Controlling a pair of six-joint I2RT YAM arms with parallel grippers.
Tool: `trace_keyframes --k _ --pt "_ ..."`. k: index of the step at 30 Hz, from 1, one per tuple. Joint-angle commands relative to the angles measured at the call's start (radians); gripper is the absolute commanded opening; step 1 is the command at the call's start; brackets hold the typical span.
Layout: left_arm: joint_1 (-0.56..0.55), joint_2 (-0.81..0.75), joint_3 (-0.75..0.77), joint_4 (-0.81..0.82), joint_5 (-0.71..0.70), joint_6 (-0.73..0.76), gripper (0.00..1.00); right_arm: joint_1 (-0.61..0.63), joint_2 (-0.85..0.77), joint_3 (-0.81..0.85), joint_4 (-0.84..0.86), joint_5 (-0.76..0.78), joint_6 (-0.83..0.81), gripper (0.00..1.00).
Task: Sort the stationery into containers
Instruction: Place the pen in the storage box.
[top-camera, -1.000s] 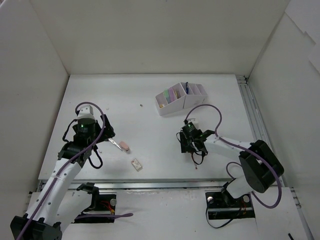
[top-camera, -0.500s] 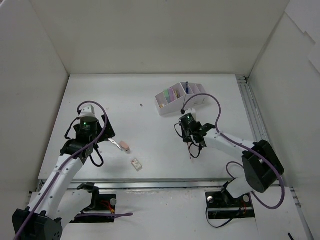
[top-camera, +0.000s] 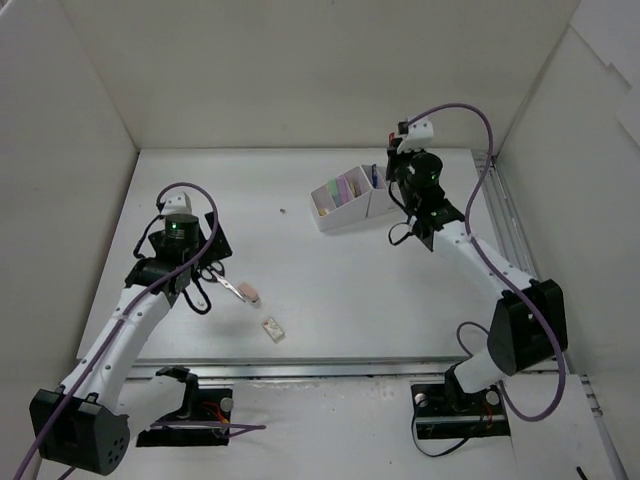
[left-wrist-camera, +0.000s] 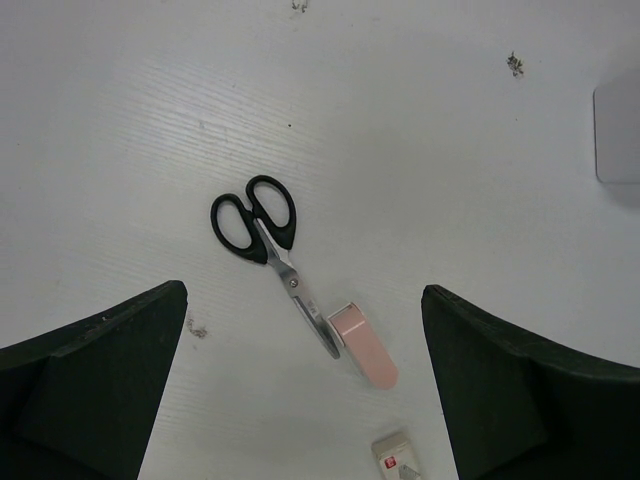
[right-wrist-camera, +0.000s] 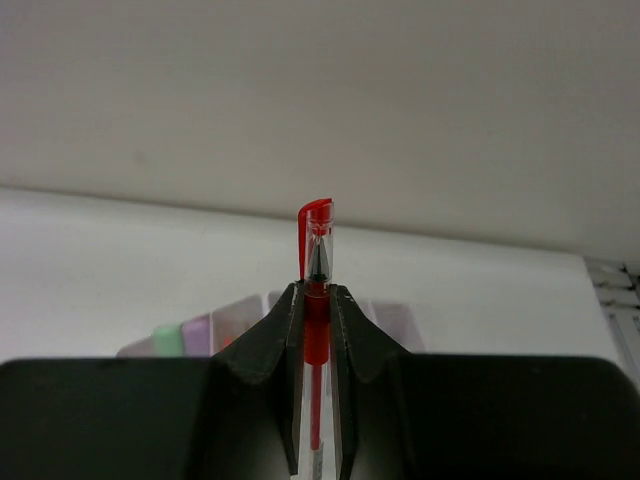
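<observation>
My right gripper (right-wrist-camera: 317, 292) is shut on a red pen (right-wrist-camera: 316, 235), which stands upright between the fingers with its cap end out past the tips. In the top view the right gripper (top-camera: 400, 185) is raised beside the right end of the white and lilac organizer (top-camera: 358, 198). The organizer's compartments (right-wrist-camera: 230, 318) show blurred behind the fingers. My left gripper (left-wrist-camera: 304, 300) is open above black-handled scissors (left-wrist-camera: 252, 220), a pink eraser (left-wrist-camera: 362, 345) at the blade tip, and a small white eraser (left-wrist-camera: 398, 458). In the top view the left gripper (top-camera: 204, 250) is beside the scissors (top-camera: 222, 280).
White walls close in the table on the left, back and right. A metal rail (top-camera: 500, 215) runs along the right edge. The organizer holds a dark blue pen (top-camera: 374, 175) and several coloured items. Its corner (left-wrist-camera: 618, 135) shows in the left wrist view.
My right arm has lifted the red pen from the table's near middle and swung it back and up to the organizer. My left arm has shifted slightly back.
</observation>
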Motion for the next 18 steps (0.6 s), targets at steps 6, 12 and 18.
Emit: trace_keyframes --k 6,12,18 --pt "0.023 0.087 0.12 -0.005 -0.033 0.013 1.0 -0.135 0.364 0.348 0.286 -0.201 -0.047 0.0" --pt "0.041 0.115 0.124 -0.005 -0.034 0.005 0.99 -0.153 0.529 0.437 0.375 -0.308 -0.024 0.0" --pt "0.051 0.146 0.146 -0.025 -0.033 0.005 1.0 -0.153 0.564 0.373 0.447 -0.351 0.027 0.0"
